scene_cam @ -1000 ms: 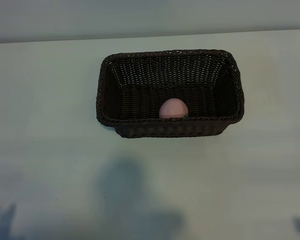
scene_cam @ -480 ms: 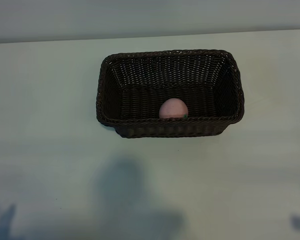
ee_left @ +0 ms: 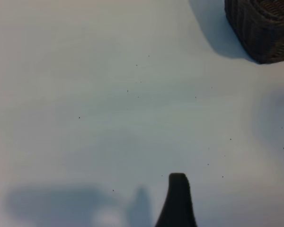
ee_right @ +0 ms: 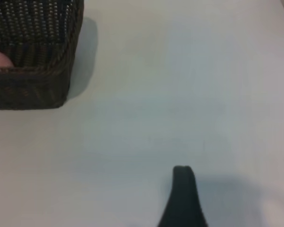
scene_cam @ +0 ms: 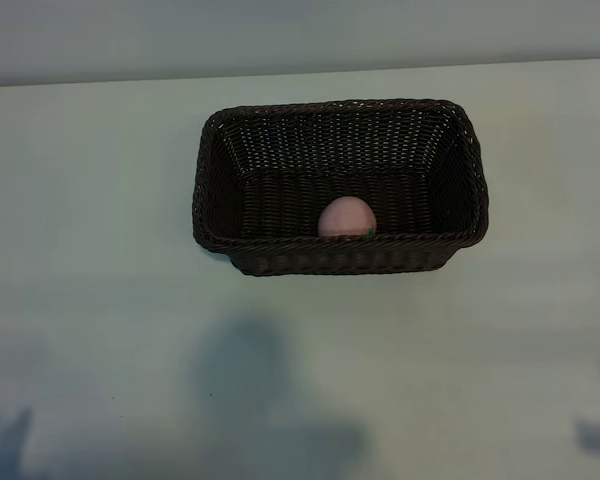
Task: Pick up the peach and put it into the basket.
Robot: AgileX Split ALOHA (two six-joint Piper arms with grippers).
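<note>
The peach [scene_cam: 346, 217], likely light, smooth and prone to roll, best pinched across its middle, already sits inside the basket [scene_cam: 209, 180] at frame centre, while both grippers hang spread and empty.

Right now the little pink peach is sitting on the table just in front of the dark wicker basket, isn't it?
Not quite. The peach is not on the table in front of the basket; it lies inside it, against the wall nearest the camera. The exterior view shows this, and the right wrist view catches a bit of it behind the rim.
</note>
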